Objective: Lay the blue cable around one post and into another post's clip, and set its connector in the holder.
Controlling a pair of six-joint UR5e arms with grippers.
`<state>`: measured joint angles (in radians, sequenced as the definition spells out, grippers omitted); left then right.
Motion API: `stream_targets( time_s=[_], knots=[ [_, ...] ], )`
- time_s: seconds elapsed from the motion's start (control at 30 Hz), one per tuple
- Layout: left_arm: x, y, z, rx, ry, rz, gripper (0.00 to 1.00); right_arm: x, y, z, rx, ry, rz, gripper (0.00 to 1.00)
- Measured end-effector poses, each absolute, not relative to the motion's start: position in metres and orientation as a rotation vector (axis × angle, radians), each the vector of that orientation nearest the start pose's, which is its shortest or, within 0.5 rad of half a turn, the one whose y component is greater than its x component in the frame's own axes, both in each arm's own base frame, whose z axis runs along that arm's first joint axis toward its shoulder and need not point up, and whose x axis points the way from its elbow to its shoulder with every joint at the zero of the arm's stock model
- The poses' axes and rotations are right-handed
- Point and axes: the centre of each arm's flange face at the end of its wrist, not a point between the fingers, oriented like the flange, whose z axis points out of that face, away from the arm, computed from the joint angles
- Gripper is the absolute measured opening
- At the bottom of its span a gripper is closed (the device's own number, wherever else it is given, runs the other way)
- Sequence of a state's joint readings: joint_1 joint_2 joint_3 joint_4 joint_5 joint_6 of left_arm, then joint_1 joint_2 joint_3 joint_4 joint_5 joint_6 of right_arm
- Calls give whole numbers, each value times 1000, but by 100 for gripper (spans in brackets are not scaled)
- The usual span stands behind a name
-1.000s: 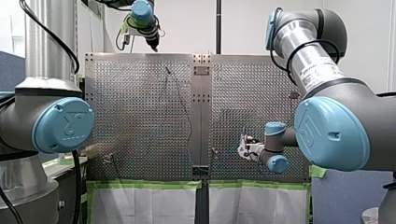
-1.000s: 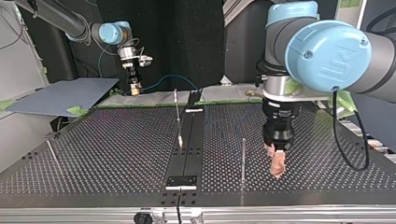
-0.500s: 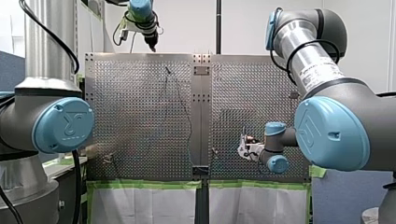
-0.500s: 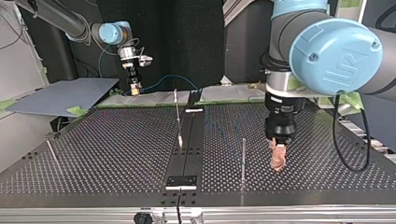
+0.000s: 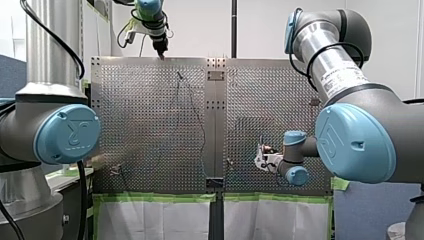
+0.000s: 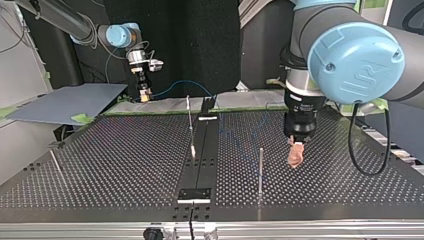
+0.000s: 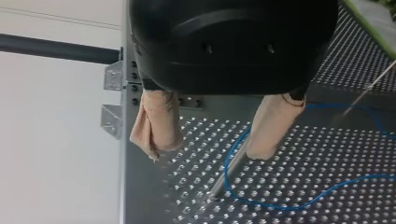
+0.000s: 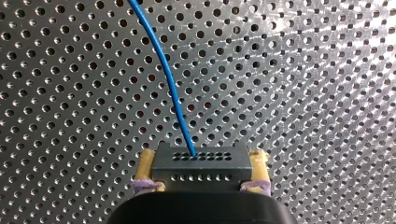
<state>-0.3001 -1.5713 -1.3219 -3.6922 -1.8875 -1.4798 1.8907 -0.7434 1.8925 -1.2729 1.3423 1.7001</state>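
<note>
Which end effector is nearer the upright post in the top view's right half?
Left. My left end effector hangs just beside the post; my right end effector is far off, near the table's opposite edge.

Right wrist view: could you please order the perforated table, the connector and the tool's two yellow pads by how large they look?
Largest: perforated table, filling the background.
Then: connector.
Smallest: yellow pads beside it; the two look alike, so I rank neither first.

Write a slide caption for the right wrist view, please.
Right gripper clamps the black connector, blue cable arcing over perforated table.
</note>
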Motion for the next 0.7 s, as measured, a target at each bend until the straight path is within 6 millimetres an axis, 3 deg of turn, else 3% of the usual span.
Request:
stream_targets(
  time_s=[0.7],
  knots=[
    [381, -227, 556, 172, 1923, 166, 100, 330, -503, 5, 1468, -922, 1750, 0]
  ],
)
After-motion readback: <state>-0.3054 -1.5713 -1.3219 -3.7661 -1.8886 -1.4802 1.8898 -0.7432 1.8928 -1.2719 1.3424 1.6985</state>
